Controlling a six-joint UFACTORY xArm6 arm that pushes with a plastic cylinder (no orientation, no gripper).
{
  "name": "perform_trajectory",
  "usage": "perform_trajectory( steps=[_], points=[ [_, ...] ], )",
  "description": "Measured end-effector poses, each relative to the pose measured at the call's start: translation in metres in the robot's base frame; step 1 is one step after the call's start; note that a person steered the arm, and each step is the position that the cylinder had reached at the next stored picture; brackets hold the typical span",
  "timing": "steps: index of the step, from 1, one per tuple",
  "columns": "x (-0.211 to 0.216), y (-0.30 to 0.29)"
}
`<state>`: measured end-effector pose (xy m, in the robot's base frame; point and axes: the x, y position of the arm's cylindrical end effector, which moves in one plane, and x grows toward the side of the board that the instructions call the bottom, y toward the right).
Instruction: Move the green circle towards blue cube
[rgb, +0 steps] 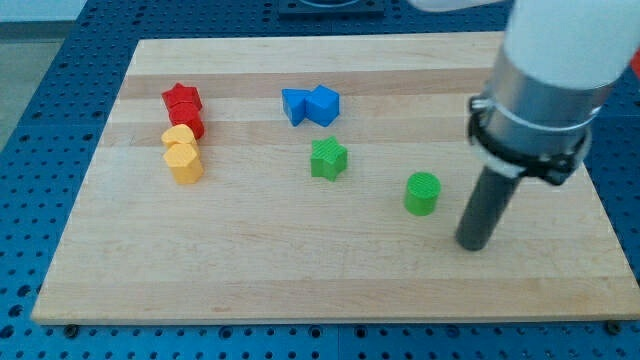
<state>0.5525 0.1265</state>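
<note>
My tip (471, 244) lies nearest the camera, resting low on the right part of the wooden counter (300, 285). The dark rod rises from it into a broad grey and white arm that fills the upper right of the view. There is no pincer on this arm, so neither an open nor a closed state applies; the rod simply ends in the tip.

Just left of the tip and slightly farther away stands the green circle (422, 193), an upright short cylinder. A narrow gap of bare wood shows between it and the rod, so they are close but apart.

Farther left and farther back sits a green star-shaped block (328, 158). Beyond that, toward the far edge, the blue cube (324, 105) touches another blue block (294, 105) of a less clear shape on its left. The green circle is well apart from the blue cube, with the green star roughly between them.

On the left side, two red blocks (184, 108) sit stacked closely, with two yellow blocks (182, 153) just nearer.
</note>
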Motion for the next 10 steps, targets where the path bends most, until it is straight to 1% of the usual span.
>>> perform_trajectory(
  steps=[1, 2, 3, 4, 5, 6, 7, 8, 9, 10],
  points=[
    [-0.016, -0.041],
    [-0.088, -0.044],
    [-0.137, -0.044],
    [-0.112, -0.048],
    [-0.056, -0.049],
    [-0.038, -0.015],
    [-0.087, 0.004],
    [-0.136, 0.0],
    [-0.141, -0.006],
    [-0.134, 0.009]
  ],
)
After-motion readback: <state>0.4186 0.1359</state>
